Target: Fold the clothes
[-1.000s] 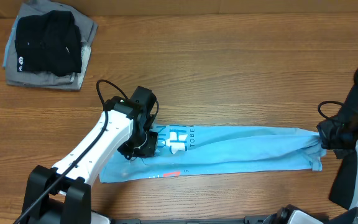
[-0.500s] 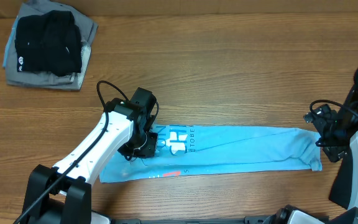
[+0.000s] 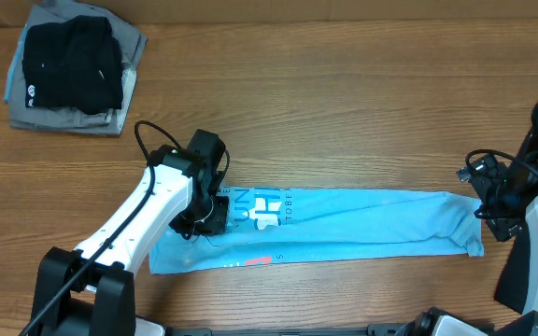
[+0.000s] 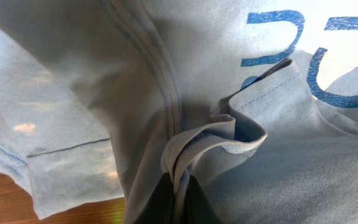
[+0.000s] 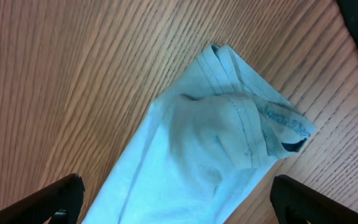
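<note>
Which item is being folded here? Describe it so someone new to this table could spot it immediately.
On the wooden table, look along the near edge. There the T-shirt lies as a long, narrow band running left to right. It is light blue with white print, unlike the black and grey folded stack in the far left corner.

Light blue T-shirt (image 3: pixel 344 224), folded into long strip, flat on table
</note>
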You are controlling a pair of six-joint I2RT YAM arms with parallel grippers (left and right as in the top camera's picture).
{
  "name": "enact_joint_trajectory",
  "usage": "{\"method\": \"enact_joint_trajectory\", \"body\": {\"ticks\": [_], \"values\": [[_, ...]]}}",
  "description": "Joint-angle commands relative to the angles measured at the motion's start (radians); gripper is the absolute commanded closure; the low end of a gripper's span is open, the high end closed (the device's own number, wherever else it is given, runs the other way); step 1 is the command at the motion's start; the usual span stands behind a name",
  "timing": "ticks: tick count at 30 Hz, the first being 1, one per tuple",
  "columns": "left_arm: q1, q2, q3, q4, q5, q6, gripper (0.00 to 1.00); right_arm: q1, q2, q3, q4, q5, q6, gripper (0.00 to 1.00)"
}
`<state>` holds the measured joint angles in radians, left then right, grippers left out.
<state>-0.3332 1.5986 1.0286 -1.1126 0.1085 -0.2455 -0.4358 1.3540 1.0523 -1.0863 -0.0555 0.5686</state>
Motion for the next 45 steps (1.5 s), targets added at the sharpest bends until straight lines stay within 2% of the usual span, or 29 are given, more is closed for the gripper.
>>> {"method": "enact_joint_trajectory", "body": {"ticks": [1,17,18,19,21,23,24,26,36,42,45], "values": [[0.006,-0.023,0.005,-0.007,0.001,-0.017,0.95,0.006,0.001,-0.005,0.006,-0.011,-0.001,0.00],[0.006,-0.023,0.005,0.003,0.042,-0.013,0.94,0.006,0.001,-0.005,0.008,-0.021,-0.027,0.00],[0.006,-0.023,0.005,0.003,0.042,-0.013,0.90,0.006,0.001,-0.005,0.008,-0.021,-0.027,0.00],[0.006,-0.023,0.005,0.003,0.042,-0.013,0.75,0.006,0.001,-0.005,0.009,-0.022,-0.039,0.00],[0.006,-0.023,0.005,0.003,0.040,-0.013,0.60,0.006,0.001,-0.005,0.008,-0.021,-0.046,0.00],[0.006,-0.023,0.005,0.009,0.039,-0.013,0.42,0.006,0.001,-0.005,0.008,-0.022,-0.045,0.00],[0.006,-0.023,0.005,0.012,0.039,-0.013,0.25,0.006,0.001,-0.005,0.008,-0.022,-0.045,0.00],[0.006,-0.023,0.005,0.015,0.039,-0.013,0.18,0.006,0.001,-0.005,0.008,-0.021,-0.045,0.00],[0.008,-0.023,0.006,0.014,0.008,-0.013,0.18,0.006,0.001,-0.005,0.009,-0.021,-0.046,0.00],[0.005,-0.023,0.007,-0.013,0.134,0.052,0.18,0.006,0.001,-0.005,0.002,-0.021,-0.046,0.00],[0.005,-0.023,0.006,-0.058,0.151,0.077,0.18,0.006,0.001,-0.005,0.001,-0.021,-0.046,0.00]]}}
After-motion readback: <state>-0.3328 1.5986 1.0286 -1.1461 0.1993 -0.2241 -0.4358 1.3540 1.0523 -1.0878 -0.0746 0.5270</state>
